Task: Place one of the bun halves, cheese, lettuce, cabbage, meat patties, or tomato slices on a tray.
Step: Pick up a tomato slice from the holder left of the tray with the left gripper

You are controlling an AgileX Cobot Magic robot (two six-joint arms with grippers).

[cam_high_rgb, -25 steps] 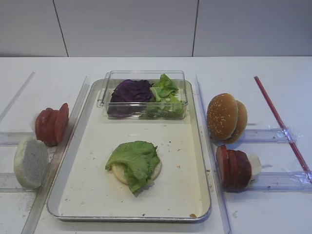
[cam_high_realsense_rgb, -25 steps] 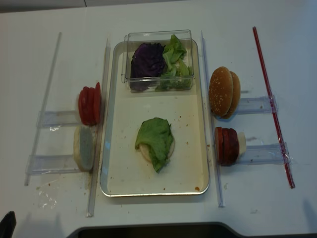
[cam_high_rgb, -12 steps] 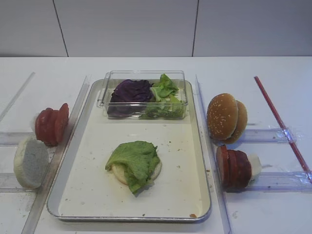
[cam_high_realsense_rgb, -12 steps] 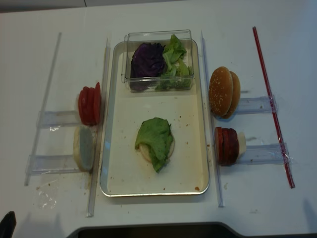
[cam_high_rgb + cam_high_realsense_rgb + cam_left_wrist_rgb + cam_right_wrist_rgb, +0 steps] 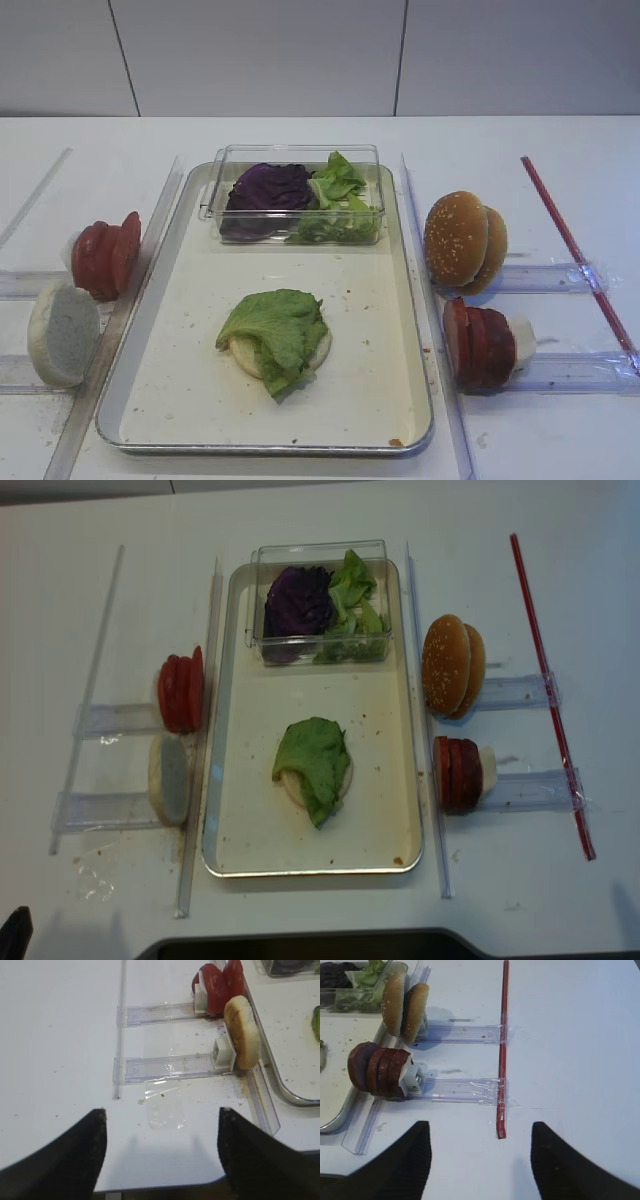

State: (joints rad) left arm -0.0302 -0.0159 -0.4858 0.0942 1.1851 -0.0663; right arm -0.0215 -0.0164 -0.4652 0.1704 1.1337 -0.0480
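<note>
The metal tray (image 5: 372, 385) lies mid-table. On it rests a bun half (image 5: 318, 351) under a lettuce leaf (image 5: 275, 328). At its far end a clear box (image 5: 297, 158) holds purple cabbage (image 5: 268, 188) and more lettuce (image 5: 340, 192). Left of the tray, tomato slices (image 5: 105, 255) and a pale bun half (image 5: 62, 333) stand on edge. To the right stand sesame bun halves (image 5: 462, 240) and meat patties (image 5: 480, 343). No cheese shows. My left gripper (image 5: 162, 1110) is open over bare table near the front edge. My right gripper (image 5: 479, 1124) is open and empty too.
Clear plastic rails (image 5: 167, 1067) with white stop blocks (image 5: 223, 1053) hold the upright food on both sides. A long red strip (image 5: 504, 1035) lies taped across the right-hand rails. Crumbs and a patch of clear tape (image 5: 165, 1112) lie on the table ahead of the left gripper.
</note>
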